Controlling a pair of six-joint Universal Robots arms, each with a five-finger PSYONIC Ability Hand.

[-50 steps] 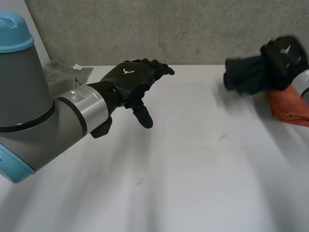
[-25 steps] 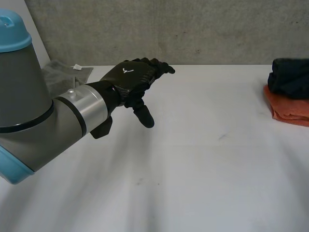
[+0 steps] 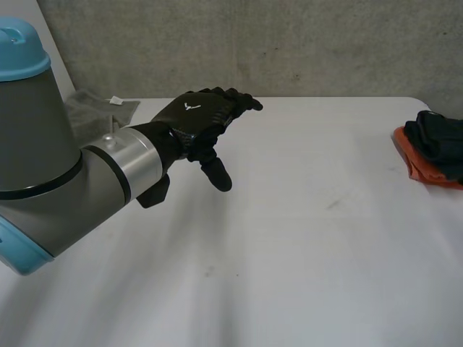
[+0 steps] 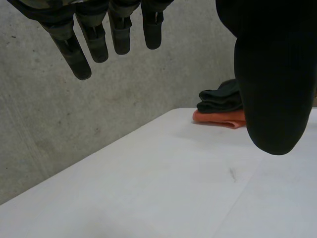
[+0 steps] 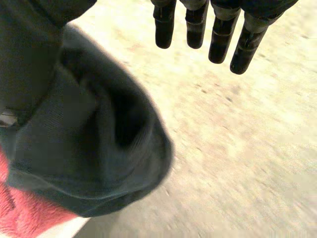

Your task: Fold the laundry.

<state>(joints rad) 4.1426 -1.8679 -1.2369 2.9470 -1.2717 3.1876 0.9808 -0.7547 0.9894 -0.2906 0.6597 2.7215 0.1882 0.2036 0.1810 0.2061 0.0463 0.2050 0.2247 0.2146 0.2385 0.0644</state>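
A folded dark cloth point(image 3: 440, 141) lies on top of a folded orange cloth point(image 3: 412, 163) at the table's right edge. In the right wrist view my right hand point(image 5: 220, 29) hangs just above the dark cloth point(image 5: 89, 148), fingers straight and spread, holding nothing. A bit of the orange cloth point(image 5: 25, 218) peeks out beneath. My left hand point(image 3: 195, 116) hovers over the left middle of the table, open and empty, thumb pointing down. The left wrist view shows its straight fingers point(image 4: 99, 34), with the dark cloth point(image 4: 223, 96) and the orange cloth point(image 4: 220, 118) far off across the table.
A grey cloth with a white tag point(image 3: 98, 108) lies at the back left, behind my left arm. The white table point(image 3: 289, 253) stretches bare between my left hand and the stack. A concrete wall point(image 3: 289, 43) runs along the far edge.
My right hand carried the dark cloth to the right, set it on the orange cloth, let go and left the head view. The left arm has not moved.
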